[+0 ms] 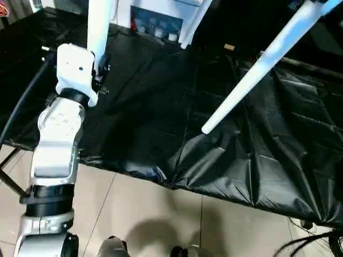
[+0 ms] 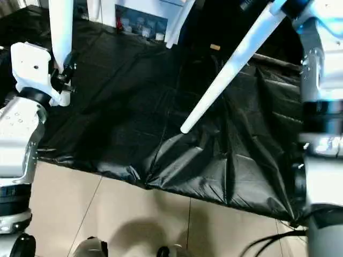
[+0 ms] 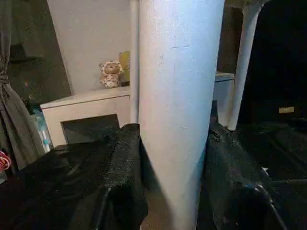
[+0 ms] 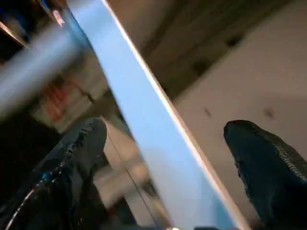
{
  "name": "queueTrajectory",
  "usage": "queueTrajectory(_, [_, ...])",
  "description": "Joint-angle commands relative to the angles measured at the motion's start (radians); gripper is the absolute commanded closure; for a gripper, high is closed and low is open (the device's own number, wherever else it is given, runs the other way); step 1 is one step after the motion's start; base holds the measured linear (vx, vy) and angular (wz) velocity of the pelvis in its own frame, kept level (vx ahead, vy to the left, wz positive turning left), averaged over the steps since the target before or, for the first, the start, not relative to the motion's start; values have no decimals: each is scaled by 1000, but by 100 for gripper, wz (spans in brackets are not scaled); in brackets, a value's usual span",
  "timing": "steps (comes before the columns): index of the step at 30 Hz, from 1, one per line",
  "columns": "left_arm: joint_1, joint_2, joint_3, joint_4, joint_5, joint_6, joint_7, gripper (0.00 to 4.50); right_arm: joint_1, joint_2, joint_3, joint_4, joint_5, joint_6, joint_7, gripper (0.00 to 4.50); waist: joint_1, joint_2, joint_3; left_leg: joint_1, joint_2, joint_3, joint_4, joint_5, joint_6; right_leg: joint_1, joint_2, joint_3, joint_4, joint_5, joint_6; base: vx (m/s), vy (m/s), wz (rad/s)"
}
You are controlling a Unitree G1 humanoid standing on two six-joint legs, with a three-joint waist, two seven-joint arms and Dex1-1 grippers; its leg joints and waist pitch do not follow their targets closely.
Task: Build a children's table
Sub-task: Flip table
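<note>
Children's table legs, white tube, two noted. One upright (image 1: 99, 27), clamped between left gripper (image 3: 172, 191) fingers, above black sheet (image 1: 161, 107). One slanted (image 1: 257, 69), free tip low over sheet, lying between widely spread right gripper (image 4: 163, 158) fingers (image 4: 76, 158), apparently untouched. No legible writing. Plush figure (image 3: 111, 74) on white cabinet (image 3: 86, 108).

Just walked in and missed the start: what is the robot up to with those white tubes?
It is putting together a children's table over a bench draped in black sheeting. The left gripper is clamped on one white tube leg, holding it upright. A second tube leg slants down across the right side, its free end hanging just above the sheeting. The right gripper sits around it with its fingers spread wide, clear of the tube. A white cabinet stands behind.
</note>
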Motion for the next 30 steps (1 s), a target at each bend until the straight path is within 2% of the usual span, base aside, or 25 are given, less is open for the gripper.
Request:
queueTrajectory(1, [-25, 10, -25, -11, 4, -22, -20, 289, 71, -6, -23, -106, 70, 82, 27, 0, -2, 46, -82, 44, 22, -9, -81, -179, -8, 49, -38, 32, -58, -67, -171, 0, 0, 0])
queueTrajectory(3, [-25, 10, -25, -11, 4, -22, -20, 289, 72, -6, -23, -108, 71, 84, 27, 0, -5, 42, -82, 43, 22, -10, -83, -207, -23, 49, -40, 32, -62, -101, -167, 0, 0, 0])
queueTrajectory(4, [-25, 13, -25, -10, 4, -23, -22, 289, 124, -5, -8, -144, 73, 120, 24, 0, -6, 40, -81, 44, 20, -9, -84, -221, -28, 49, -40, 32, -66, -127, -164, 0, 0, 0])
queueTrajectory(5, [-27, 18, -25, -10, 3, -25, -26, 289, 245, -9, 40, -206, 53, 197, 7, 0, -3, 52, -74, 49, 21, -9, -87, -260, -41, 41, -43, 34, -72, -172, -156, 0, 0, 0])
queueTrajectory(6, [-28, 19, -25, -10, 2, -25, -27, 289, 273, -10, 50, -218, 48, 211, 3, 0, -2, 48, -71, 47, 21, -10, -89, -259, -44, 45, -41, 35, -78, -178, -143, 0, 0, 0])
queueTrajectory(7, [-29, 21, -26, -10, 1, -26, -28, 289, 330, -11, 71, -244, 37, 242, -6, 0, -1, 52, -67, 48, 21, -18, -98, -311, -61, 46, -43, 32, -83, -232, -129, 0, 0, 0])
queueTrajectory(8, [-31, 20, -24, -7, -5, -38, -30, 289, 399, -8, 101, -248, 5, 263, -22, 0, 1, 61, -66, 48, 20, -20, -100, -336, -68, 45, -45, 32, -86, -262, -124, 0, 0, 0])
queueTrajectory(9, [-32, 20, -24, -4, -10, -48, -32, 289, 446, -8, 119, -257, -14, 284, -36, 0, 1, 58, -65, 52, 20, -22, -99, -366, -74, 41, -47, 32, -92, -294, -120, 0, 0, 0])
queueTrajectory(10, [-33, 20, -25, -2, -17, -53, -40, 289, 505, 5, 134, -258, -26, 293, -54, 0, 0, 53, -66, 49, 20, -23, -101, -370, -73, 46, -47, 31, -94, -301, -120, 0, 0, 0])
queueTrajectory(11, [-34, 21, -28, -1, -21, -56, -47, 289, 557, 27, 138, -256, -24, 310, -80, 0, 2, 61, -65, 42, 18, -24, -101, -332, -64, 50, -52, 32, -90, -274, -131, 0, 0, 0])
queueTrajectory(12, [-34, 22, -30, 0, -24, -56, -52, 289, 576, 34, 138, -258, -22, 321, -93, 0, 1, 65, -61, 38, 18, -23, -102, -322, -60, 50, -52, 34, -93, -267, -130, 0, 0, 0])
queueTrajectory(13, [-33, 23, -34, 3, -29, -54, -61, 289, 619, 53, 139, -254, -22, 344, -125, 0, 3, 59, -63, 39, 17, -20, -98, -286, -51, 48, -52, 35, -91, -241, -134, 0, 0, 0])
queueTrajectory(14, [-32, 23, -36, 5, -31, -54, -65, 289, 643, 64, 137, -247, -28, 357, -145, 0, 3, 67, -58, 38, 16, -19, -98, -280, -48, 45, -50, 36, -90, -233, -139, 0, 0, 0])
queueTrajectory(15, [-30, 24, -38, 7, -31, -55, -67, 290, 659, 73, 136, -238, -37, 363, -162, 0, 1, 63, -59, 37, 16, -18, -97, -267, -43, 49, -49, 35, -89, -227, -144, 0, 0, 0])
queueTrajectory(16, [-30, 24, -40, 9, -32, -56, -68, 290, 675, 79, 134, -241, -42, 376, -180, 0, 1, 64, -57, 36, 16, -17, -96, -244, -39, 49, -49, 36, -88, -220, -147, 0, 0, 0])
queueTrajectory(17, [-29, 24, -41, 8, -33, -55, -68, 291, 686, 89, 126, -239, -46, 393, -205, 0, 1, 72, -50, 36, 16, -16, -98, -245, -38, 45, -49, 37, -89, -223, -147, 0, 0, 0])
queueTrajectory(21, [-28, 25, -43, 9, -35, -56, -69, 291, 695, 118, 99, -207, -65, 421, -279, 0, -6, 74, -46, 39, 17, -18, -100, -264, -46, 43, -47, 36, -91, -253, -139, 0, 0, 0])
queueTrajectory(23, [-27, 24, -45, 10, -37, -57, -69, 291, 664, 144, 84, -128, -93, 384, -331, 0, -11, 75, -43, 39, 16, -17, -101, -271, -52, 40, -47, 36, -93, -261, -141, 0, 0, 0])
queueTrajectory(25, [-25, 23, -47, 9, -37, -58, -69, 291, 627, 171, 63, -67, -81, 365, -358, 0, -13, 75, -44, 40, 15, -16, -100, -269, -54, 42, -47, 36, -91, -250, -144, 0, 0, 0])
queueTrajectory(26, [-23, 23, -48, 8, -38, -58, -69, 291, 602, 184, 53, -28, -78, 347, -373, 0, -13, 72, -44, 40, 16, -15, -99, -256, -48, 42, -49, 37, -88, -232, -147, 0, 0, 0])
queueTrajectory(29, [-18, 28, -46, 6, -39, -58, -71, 291, 523, 207, 45, 91, -102, 319, -426, 0, -18, 72, -45, 38, 14, -12, -97, -215, -47, 43, -47, 36, -83, -193, -159, 0, 0, 0])
queueTrajectory(30, [-17, 31, -44, 5, -40, -57, -72, 291, 497, 216, 45, 125, -104, 302, -429, 0, -15, 73, -45, 41, 14, -9, -95, -205, -43, 42, -46, 37, -82, -177, -159, 0, 0, 0])
